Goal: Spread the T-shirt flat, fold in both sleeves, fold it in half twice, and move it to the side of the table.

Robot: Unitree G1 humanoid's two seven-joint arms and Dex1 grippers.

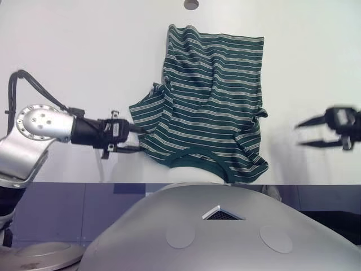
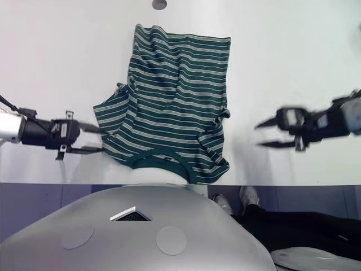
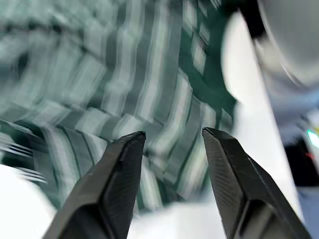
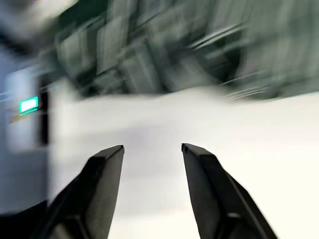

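The T-shirt [image 1: 208, 101] is lying with its collar [image 1: 194, 160] closest in, right by the near edge of the white table [image 1: 73, 45], and its hem is stretching away toward the far side. It is dark green with thin white stripes, and it is sitting rumpled rather than flat. Diagonal creases are running across the body, and the sleeve [image 1: 148, 107] on the robot's left is bunching outward in a loose fold.

The left claw [image 1: 140, 140] is hovering low at that side, just nearer than the bunched sleeve, pointing straight into the cloth. Its two black fingers [image 3: 119, 179] are standing moderately apart, with striped fabric lying directly ahead of the tips. The tips seem to be meeting the shirt's edge, though I cannot tell for sure whether they are touching it — nothing is clamped between them.

The right claw [image 2: 258, 135] is hanging over bare table on the opposite side, its tips pointing toward the shirt yet well apart from it. It is open about as wide and is holding nothing; ahead of its fingertips a stretch of white surface is lying before the cloth begins.

Far beyond both claws, past the hem, a small round grey thing [image 1: 190, 4] is sitting at the table's far edge.
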